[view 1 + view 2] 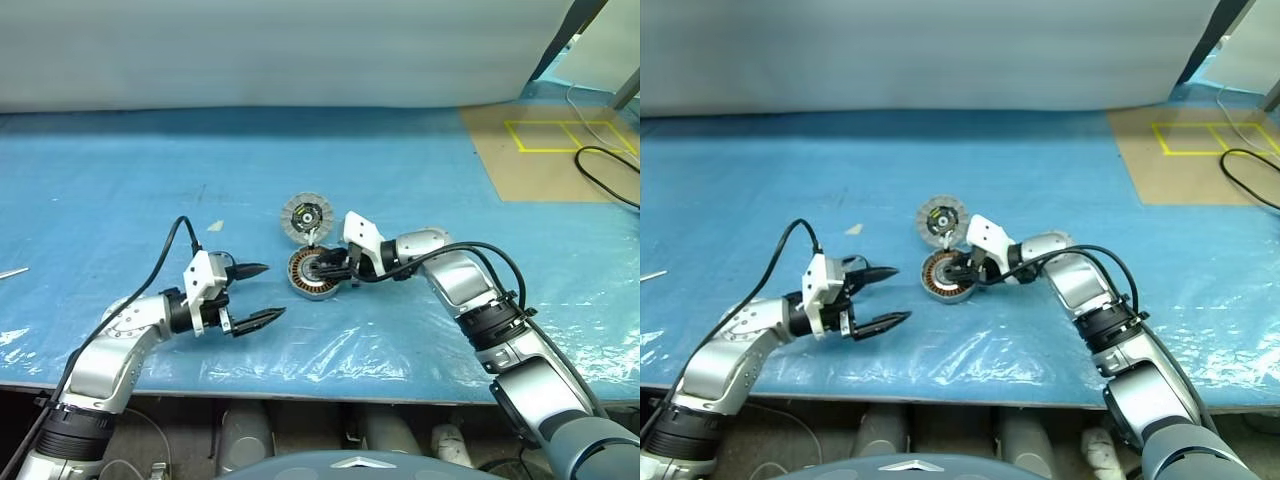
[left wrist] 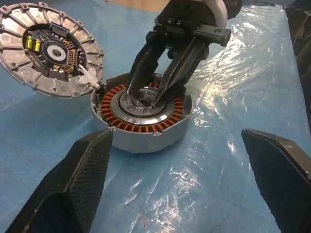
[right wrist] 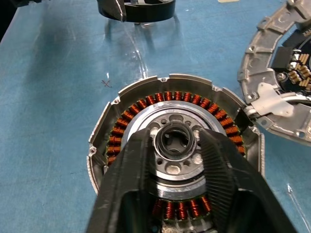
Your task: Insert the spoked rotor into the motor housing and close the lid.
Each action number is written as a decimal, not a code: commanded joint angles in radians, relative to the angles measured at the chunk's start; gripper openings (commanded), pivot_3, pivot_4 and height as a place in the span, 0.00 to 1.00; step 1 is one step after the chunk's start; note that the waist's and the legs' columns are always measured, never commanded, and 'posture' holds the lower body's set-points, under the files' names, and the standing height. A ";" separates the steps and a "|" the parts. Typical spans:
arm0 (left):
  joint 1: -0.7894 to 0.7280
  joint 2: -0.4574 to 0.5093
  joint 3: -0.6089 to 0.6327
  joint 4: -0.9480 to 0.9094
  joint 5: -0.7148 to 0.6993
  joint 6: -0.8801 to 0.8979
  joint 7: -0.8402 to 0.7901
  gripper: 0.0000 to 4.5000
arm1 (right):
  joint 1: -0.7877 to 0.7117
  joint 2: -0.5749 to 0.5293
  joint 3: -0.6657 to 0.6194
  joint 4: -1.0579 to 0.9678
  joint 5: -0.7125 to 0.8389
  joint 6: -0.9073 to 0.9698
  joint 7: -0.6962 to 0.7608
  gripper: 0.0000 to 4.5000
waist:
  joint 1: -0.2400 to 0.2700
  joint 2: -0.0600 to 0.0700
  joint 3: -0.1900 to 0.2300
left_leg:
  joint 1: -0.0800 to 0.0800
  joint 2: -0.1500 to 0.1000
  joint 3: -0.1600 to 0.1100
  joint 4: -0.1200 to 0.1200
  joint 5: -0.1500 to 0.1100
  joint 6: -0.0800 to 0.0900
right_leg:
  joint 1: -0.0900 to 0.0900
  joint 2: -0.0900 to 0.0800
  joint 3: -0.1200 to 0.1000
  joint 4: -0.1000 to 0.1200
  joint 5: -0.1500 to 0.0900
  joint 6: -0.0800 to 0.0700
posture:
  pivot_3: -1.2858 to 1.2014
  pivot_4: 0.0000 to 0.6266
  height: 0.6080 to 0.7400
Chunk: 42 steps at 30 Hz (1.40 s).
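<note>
Blue sheeting covers the table (image 1: pixel 120 170), with a clear plastic film laid across its near part and a pale wall behind. From the head camera, the motor housing (image 1: pixel 312 273) sits near the middle of the table with its lid (image 1: pixel 305 216) swung open and lying just behind it, ribbed face with the black-and-yellow centre turned up. The right pincer (image 1: pixel 324 268) reaches in from the right and dips into the housing's middle. The left pincer (image 1: pixel 262 294) hovers to the left of the housing, well apart from it, fingers spread wide with nothing between them. A black cable (image 1: pixel 610 172) lies on a brown board at the far right.

From the left wrist, the right pincer's two black fingers come down onto the silver hub inside the ring of copper windings (image 2: pixel 127 123), tips slightly apart at the central bore.

From the right wrist, the fingers flank the hub's dark central ring (image 3: pixel 174 139), narrowly parted; whether they grip it cannot be told. The lid lies beside the housing, joined at the hinge.
</note>
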 commanded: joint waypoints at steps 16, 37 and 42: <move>-0.018 0.003 0.000 0.003 -0.011 0.002 -0.008 1.00 | -0.032 0.026 -0.079 -0.103 0.114 0.118 0.007 0.29 | -0.002 0.000 0.000 | 0.000 0.000 0.000 0.000 0.000 0.000 | -0.001 0.000 0.000 0.001 0.000 0.000 | 0.52 0.24 1.00; -0.016 0.003 -0.004 -0.005 -0.010 0.012 -0.007 1.00 | 0.002 0.061 0.036 0.083 -0.031 0.046 -0.055 0.01 | -0.002 0.000 0.000 | -0.001 0.000 0.000 0.000 0.000 0.000 | -0.001 0.000 0.000 0.001 0.000 0.000 | 0.52 0.24 1.00; -0.018 0.002 -0.006 -0.007 -0.010 0.012 -0.006 1.00 | 0.013 0.056 0.058 0.104 -0.065 0.046 -0.075 0.01 | -0.002 0.000 -0.002 | 0.002 0.000 0.000 0.000 0.000 0.000 | 0.002 0.000 0.000 0.001 0.000 0.000 | 0.52 0.24 1.00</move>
